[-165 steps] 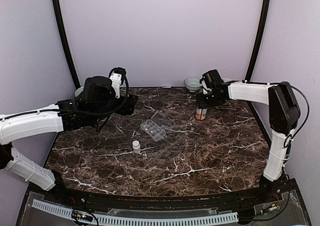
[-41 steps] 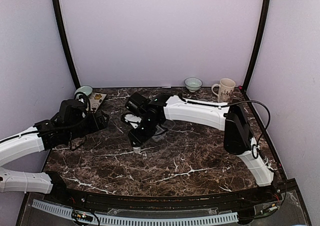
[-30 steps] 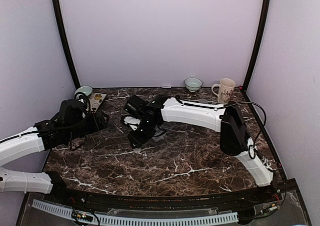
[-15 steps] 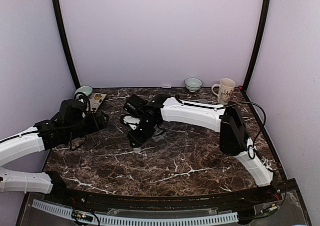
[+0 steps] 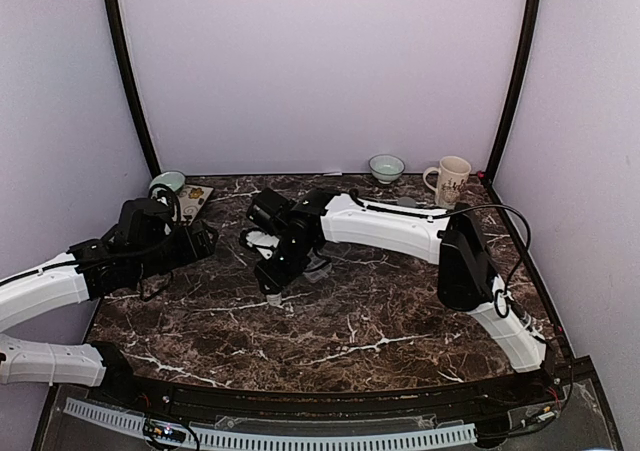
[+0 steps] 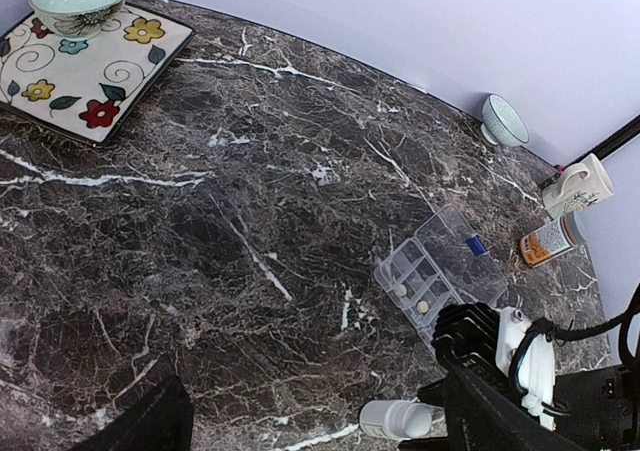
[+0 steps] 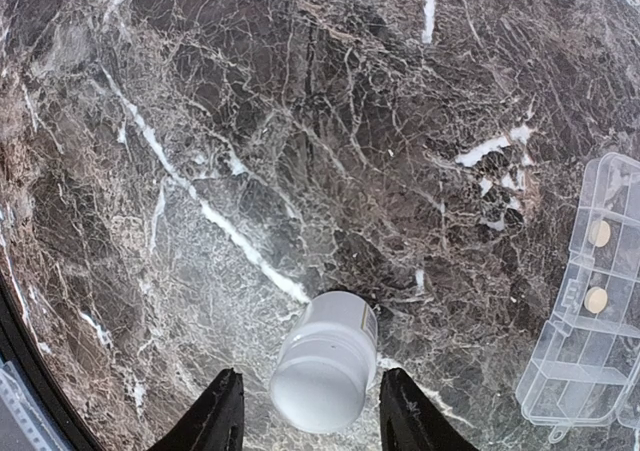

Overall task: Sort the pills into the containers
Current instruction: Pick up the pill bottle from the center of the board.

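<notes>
Since the earlier view your right arm has swung from the far right corner to the middle of the dark marble table [image 5: 400, 321], and your left arm has drawn back toward its own side. Your right claw [image 7: 312, 373] hangs over the small white plastic bottle [image 7: 325, 361], which stands just to the near-left of the flat clear plastic organiser box [image 6: 435, 281]. Its fingers [image 7: 215, 411] straddle the bottle, half parted, with a strip of table showing beside one of them, so you are not clamped on anything.

The organiser box lies just beside that claw, not beneath it and not touching it. Its lid is folded open, and two pale round pills [image 7: 598, 233] sit in neighbouring compartments. From above, your right arm hides most of the box.

Your left claw [image 6: 312, 391] is spread wide and empty, well to the left of the organiser box. An amber bottle [image 6: 548, 241] with a white label lies well beyond the box on its far right.
</notes>
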`<act>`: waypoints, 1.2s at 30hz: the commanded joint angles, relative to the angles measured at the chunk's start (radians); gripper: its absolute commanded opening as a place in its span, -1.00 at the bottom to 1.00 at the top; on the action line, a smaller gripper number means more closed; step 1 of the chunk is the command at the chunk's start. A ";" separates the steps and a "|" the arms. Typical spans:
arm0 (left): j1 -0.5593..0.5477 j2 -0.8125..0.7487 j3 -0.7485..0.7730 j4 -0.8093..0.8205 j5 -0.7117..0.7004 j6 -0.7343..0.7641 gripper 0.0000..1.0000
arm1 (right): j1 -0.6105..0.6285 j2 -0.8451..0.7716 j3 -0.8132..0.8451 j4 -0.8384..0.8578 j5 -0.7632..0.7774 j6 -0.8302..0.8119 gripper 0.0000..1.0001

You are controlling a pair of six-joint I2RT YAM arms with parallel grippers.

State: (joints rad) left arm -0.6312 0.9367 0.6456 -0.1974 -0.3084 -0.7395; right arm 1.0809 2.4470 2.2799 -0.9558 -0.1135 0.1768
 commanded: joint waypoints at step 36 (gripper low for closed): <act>0.010 -0.032 -0.046 -0.003 0.010 -0.018 0.77 | 0.011 0.046 0.062 -0.010 -0.034 -0.019 -0.42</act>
State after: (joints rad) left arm -0.6300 0.9272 0.6151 -0.1970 -0.3023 -0.7490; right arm 1.0813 2.4763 2.3119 -0.9672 -0.1326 0.1661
